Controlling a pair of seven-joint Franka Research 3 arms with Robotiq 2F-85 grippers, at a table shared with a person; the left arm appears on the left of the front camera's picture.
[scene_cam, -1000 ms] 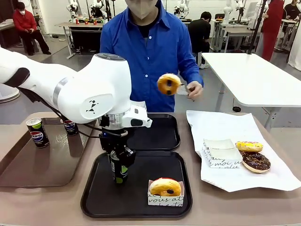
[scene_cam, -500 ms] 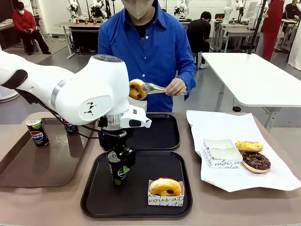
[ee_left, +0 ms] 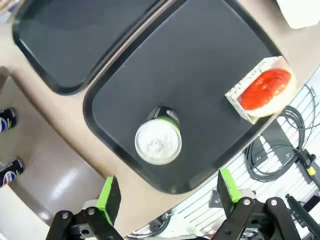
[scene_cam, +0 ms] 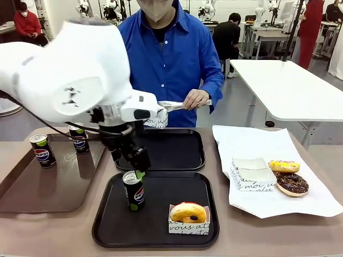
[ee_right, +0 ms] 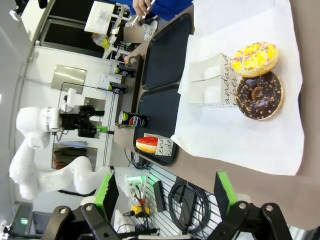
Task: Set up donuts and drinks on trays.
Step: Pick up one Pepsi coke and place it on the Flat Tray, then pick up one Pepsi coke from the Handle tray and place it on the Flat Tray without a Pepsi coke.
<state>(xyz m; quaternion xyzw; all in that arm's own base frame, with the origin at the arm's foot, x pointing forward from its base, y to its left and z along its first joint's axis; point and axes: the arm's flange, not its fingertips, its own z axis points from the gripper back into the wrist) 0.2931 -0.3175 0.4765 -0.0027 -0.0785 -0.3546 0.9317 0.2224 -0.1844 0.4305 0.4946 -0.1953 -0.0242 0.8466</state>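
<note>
A Pepsi can (scene_cam: 133, 190) stands upright on the near black tray (scene_cam: 166, 195), beside a red-glazed donut (scene_cam: 188, 213) in a paper sleeve. My left gripper (scene_cam: 140, 169) hangs open just above the can and holds nothing. From the left wrist the can's silver top (ee_left: 158, 141) lies ahead of the open left gripper (ee_left: 168, 192). The far black tray (scene_cam: 182, 152) is bare. Over it the person holds tongs (scene_cam: 179, 105) at a paper sleeve (scene_cam: 156, 122); that donut is hidden. My right gripper (ee_right: 165, 192) is open above the table's right side.
Two more cans (scene_cam: 42, 150) (scene_cam: 79, 138) stand on the long brown tray (scene_cam: 48, 187) at the left. On white paper (scene_cam: 257, 144) at the right lie an empty sleeve (scene_cam: 252, 174), a yellow donut (scene_cam: 283, 166) and a chocolate donut (scene_cam: 291, 183).
My left gripper let go of the can and rose off it. The person swung the donut in the tongs left and down to the paper sleeve.
</note>
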